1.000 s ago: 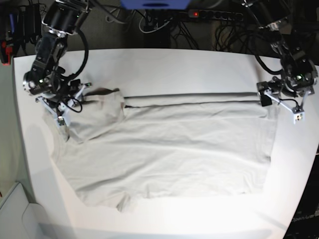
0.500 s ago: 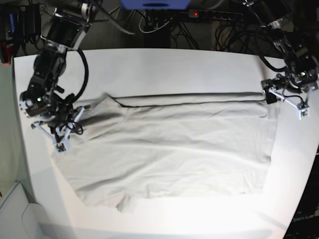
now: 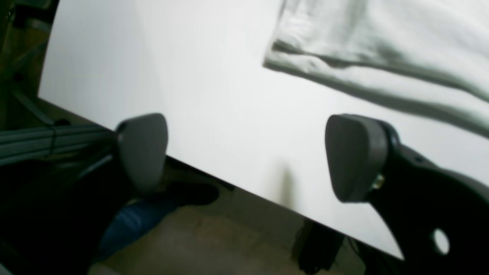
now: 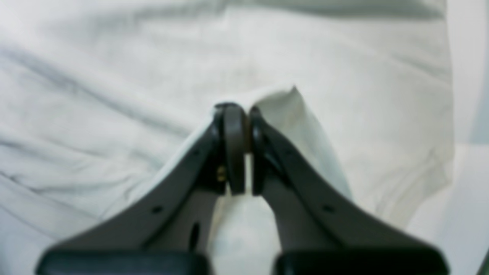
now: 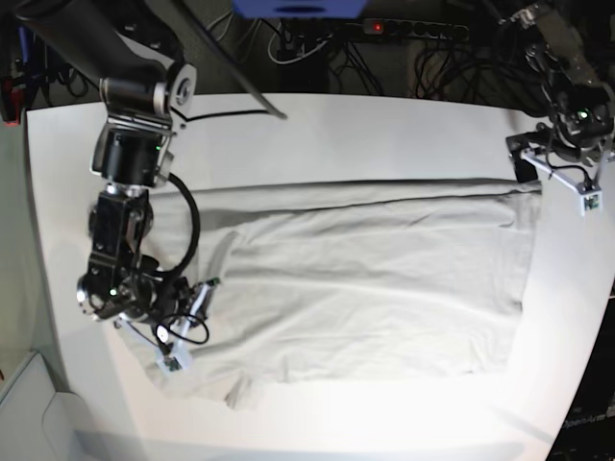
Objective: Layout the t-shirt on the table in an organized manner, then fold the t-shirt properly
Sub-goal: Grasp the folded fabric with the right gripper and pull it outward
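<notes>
1. Shirt (image 5: 365, 279): spread on the table (image 5: 384, 125), wrinkled, a raised fold running along its far edge. In the base view the right arm (image 5: 139, 221) covers much of its one side, so the cloth beneath is hard to read.
2. Right gripper (image 4: 247, 126): narrow, tips closed on a peak of the shirt. The exact bite is blurred; its own fingers hide part of the pinched cloth in the wrist view.
3. Right arm: reaches down over that side of the shirt, gripper end toward the near edge. A dark cable bows out beside it, partly across the cloth.
4. Left gripper (image 3: 248, 156): wide, nothing between the fingers, just beside the shirt's far corner on the opposite side. It does not touch the cloth.
5. Left arm (image 5: 557, 77): slants down toward that corner from beyond the shirt, its upper part cut off by the frame.
6. Left wrist view: only one corner of the shirt shows, the rest cropped; the fingers are soft in focus.
</notes>
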